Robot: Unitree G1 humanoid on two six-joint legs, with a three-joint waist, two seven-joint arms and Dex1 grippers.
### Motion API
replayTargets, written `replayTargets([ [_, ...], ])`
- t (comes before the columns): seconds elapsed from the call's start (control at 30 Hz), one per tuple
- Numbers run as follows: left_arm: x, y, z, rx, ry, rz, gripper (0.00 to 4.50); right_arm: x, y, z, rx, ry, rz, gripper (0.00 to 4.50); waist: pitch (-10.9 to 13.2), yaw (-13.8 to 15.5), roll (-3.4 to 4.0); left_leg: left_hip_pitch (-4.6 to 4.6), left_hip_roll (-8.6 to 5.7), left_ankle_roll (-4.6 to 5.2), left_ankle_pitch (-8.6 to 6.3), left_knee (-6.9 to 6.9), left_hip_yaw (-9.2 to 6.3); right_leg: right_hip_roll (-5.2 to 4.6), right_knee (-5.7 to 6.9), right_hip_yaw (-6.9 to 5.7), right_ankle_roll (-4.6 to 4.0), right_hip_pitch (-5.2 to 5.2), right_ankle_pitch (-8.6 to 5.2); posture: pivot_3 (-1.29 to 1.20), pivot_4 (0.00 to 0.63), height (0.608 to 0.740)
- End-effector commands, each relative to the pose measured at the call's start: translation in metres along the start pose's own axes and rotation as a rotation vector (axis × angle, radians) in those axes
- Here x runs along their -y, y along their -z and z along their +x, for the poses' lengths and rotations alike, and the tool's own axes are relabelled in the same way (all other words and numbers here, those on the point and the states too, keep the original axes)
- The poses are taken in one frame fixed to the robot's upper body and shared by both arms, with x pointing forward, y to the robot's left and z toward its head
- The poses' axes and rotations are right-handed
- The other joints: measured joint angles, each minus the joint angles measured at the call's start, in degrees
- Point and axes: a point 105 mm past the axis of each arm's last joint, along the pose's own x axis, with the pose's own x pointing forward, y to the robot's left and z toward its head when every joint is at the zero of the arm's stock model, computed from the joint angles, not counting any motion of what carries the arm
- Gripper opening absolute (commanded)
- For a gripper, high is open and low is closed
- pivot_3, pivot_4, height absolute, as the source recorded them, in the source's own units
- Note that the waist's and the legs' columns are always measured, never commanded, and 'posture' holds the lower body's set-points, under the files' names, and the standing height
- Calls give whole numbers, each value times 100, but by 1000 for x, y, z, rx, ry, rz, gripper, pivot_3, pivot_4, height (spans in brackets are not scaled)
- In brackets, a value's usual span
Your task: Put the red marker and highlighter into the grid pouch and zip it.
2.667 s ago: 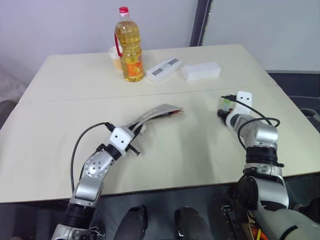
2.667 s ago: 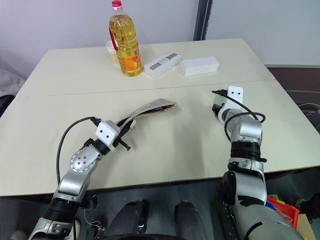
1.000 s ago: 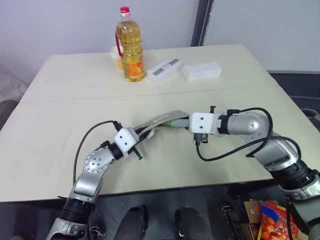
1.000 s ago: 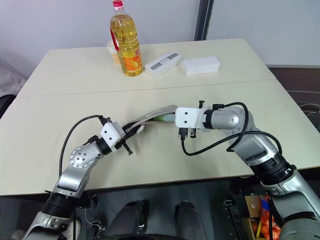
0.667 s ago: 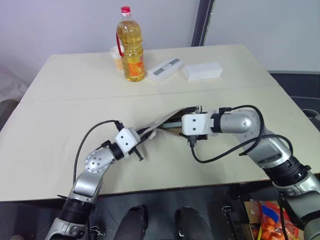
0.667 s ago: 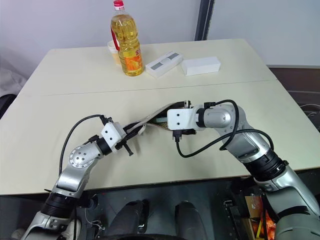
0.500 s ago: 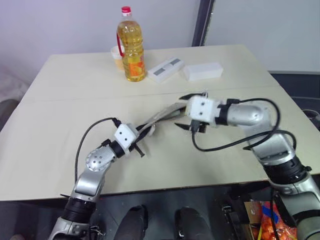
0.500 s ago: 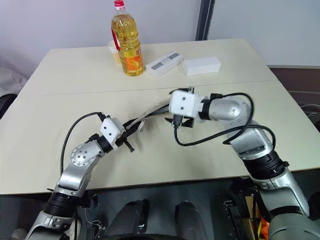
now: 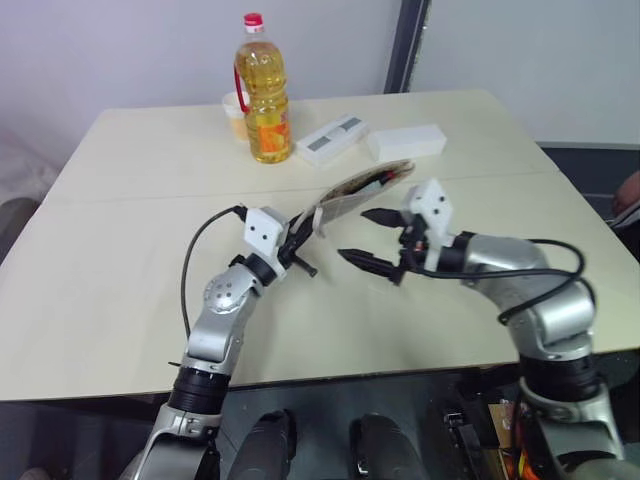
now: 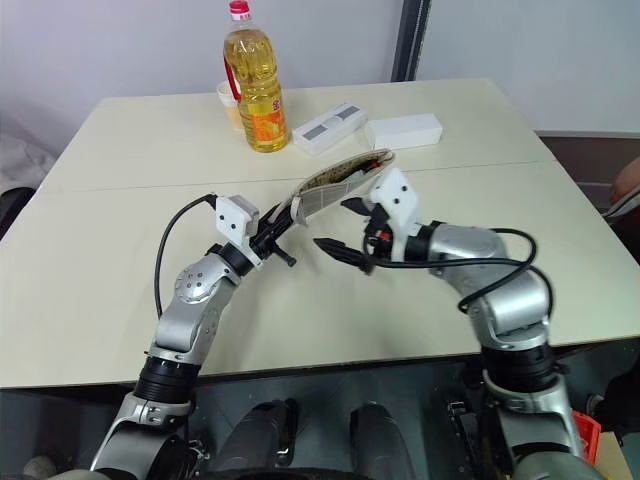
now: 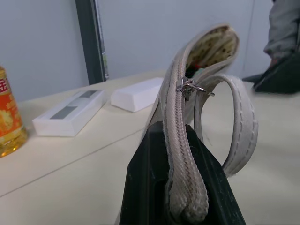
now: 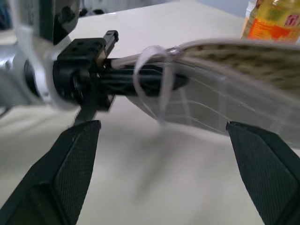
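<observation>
The left gripper (image 9: 300,243) is clamped tight on one end of the grid pouch (image 9: 362,187), holding it raised above the table (image 9: 120,260). From that grip the pouch slants away toward two o'clock, its far end open. In the left wrist view the zipper seam runs up between the black fingers (image 11: 145,187), the metal pull sits partway along the seam, and a pale strap loop (image 11: 239,126) hangs beside it. Red shows inside the open mouth at the far end, presumably the red marker (image 9: 384,179). A pale green shape inside the mouth in the left wrist view may be the highlighter (image 11: 198,72), though this cannot be confirmed.

The right gripper (image 9: 372,238) is at three o'clock of the left one, just beside the pouch's underside. Its two black fingers are spread wide with nothing between them, and they point toward the left gripper. In the right wrist view the pouch crosses beyond the spread fingertips without touching either.

Farther back, at about twelve o'clock, are two white boxes (image 9: 405,142) and an oil bottle (image 9: 262,95) with a small cup (image 9: 232,106) beside it.
</observation>
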Motion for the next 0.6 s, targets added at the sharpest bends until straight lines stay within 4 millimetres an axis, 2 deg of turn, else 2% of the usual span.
replayTargets([
  [0.03,0,-14,6,52,-6,59,0,2,-13,15,89,72,107,4447,0,-16,0,0,0,0,0,0,0,0,1,0,0,0,0,0,150,740],
  [0.13,1,-13,7,51,-3,85,0,-1,-20,23,137,70,199,4447,0,-18,1,0,-1,0,0,-1,0,2,2,0,0,-1,0,0,150,740],
  [0.2,3,-12,6,50,8,106,0,-2,-21,27,149,71,239,3923,0,-13,1,0,-2,0,0,-1,-1,8,1,0,0,0,0,0,150,740],
  [0.23,3,-12,6,48,11,116,0,-3,-22,29,150,68,252,3570,0,-13,0,0,-3,0,0,-1,-1,7,1,0,0,0,0,0,150,740],
  [0.4,0,-10,5,45,0,130,0,-5,-22,31,149,54,288,905,0,-24,0,0,-3,0,0,-2,-1,9,1,0,0,-1,0,0,150,740],
  [0.47,-2,-10,4,45,-5,140,0,-4,-21,30,145,60,292,21,0,-25,1,0,-2,0,0,-2,-1,11,1,0,0,-1,0,0,150,740],
  [0.6,-6,-9,4,45,-14,150,0,0,-18,26,127,80,283,21,0,-26,1,0,-1,0,0,-2,-1,13,1,1,0,-2,0,0,150,740],
])
